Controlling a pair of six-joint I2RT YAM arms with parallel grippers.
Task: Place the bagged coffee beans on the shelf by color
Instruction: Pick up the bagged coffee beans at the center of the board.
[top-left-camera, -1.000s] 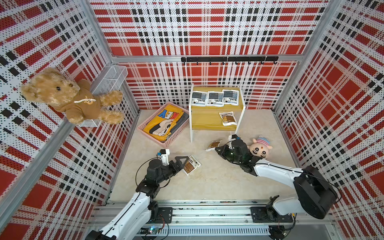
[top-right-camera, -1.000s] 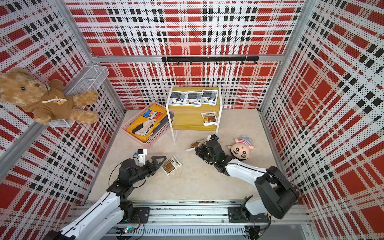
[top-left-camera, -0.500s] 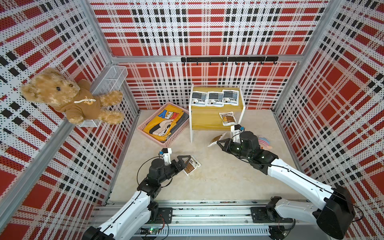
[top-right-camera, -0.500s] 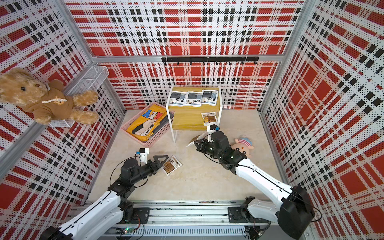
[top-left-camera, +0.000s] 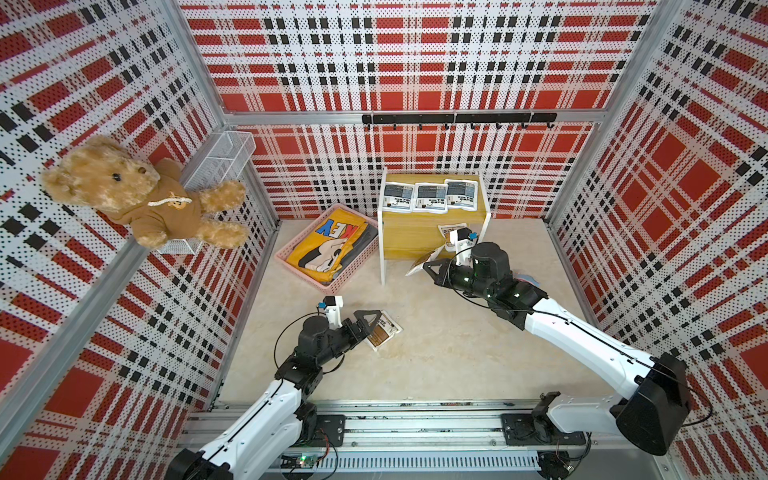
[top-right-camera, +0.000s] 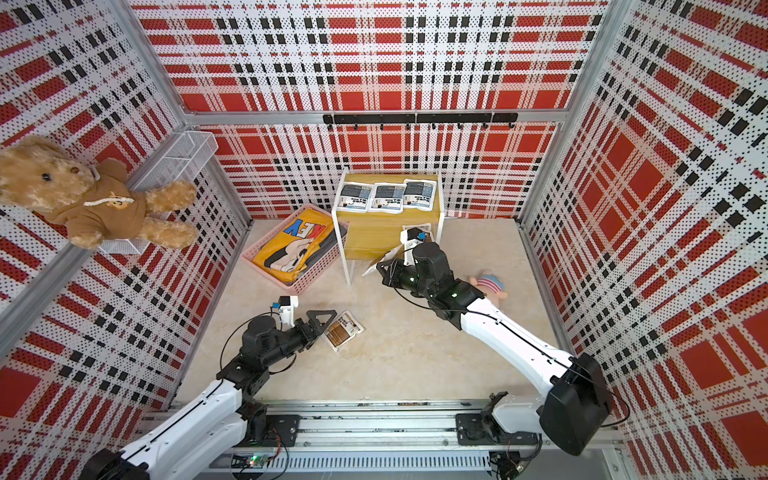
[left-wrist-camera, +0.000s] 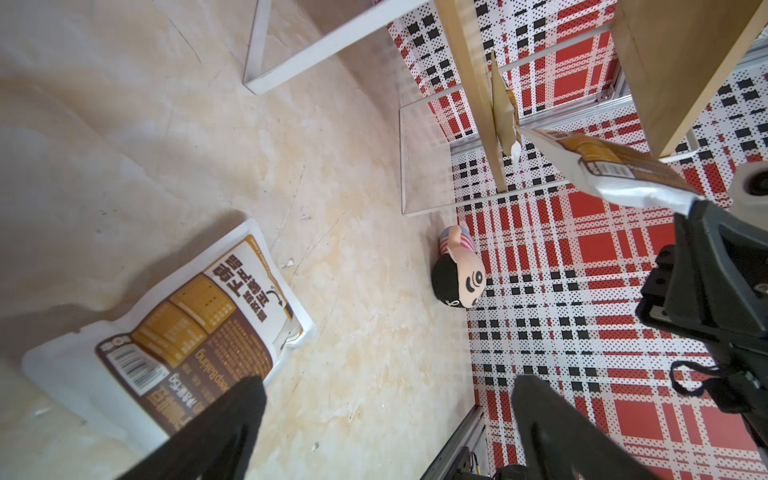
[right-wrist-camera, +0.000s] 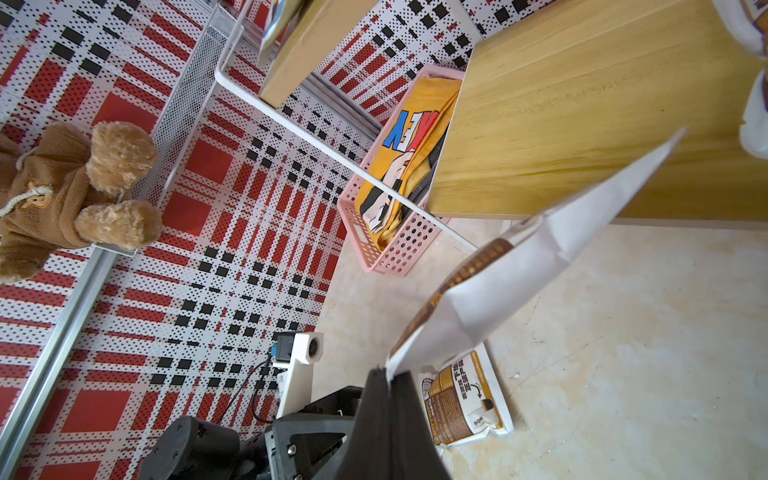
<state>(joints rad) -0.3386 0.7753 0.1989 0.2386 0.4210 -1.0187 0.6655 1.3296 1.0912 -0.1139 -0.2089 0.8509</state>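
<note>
The right tool (top-left-camera: 431, 269) is pressed together on one end of a brown pouch (right-wrist-camera: 498, 299); the pouch's long axis runs out toward the shelf (top-left-camera: 409, 243), whose lower tier lies just ahead and nearest this arm; a second brown pouch (top-left-camera: 446, 231) lies on that tier; three grey-blue pouches (top-left-camera: 430, 197) line the top tier; the left tool (top-left-camera: 368, 323) hangs spread beside the last brown pouch (top-left-camera: 384, 331), flat on the bench (top-left-camera: 457, 353).
</note>
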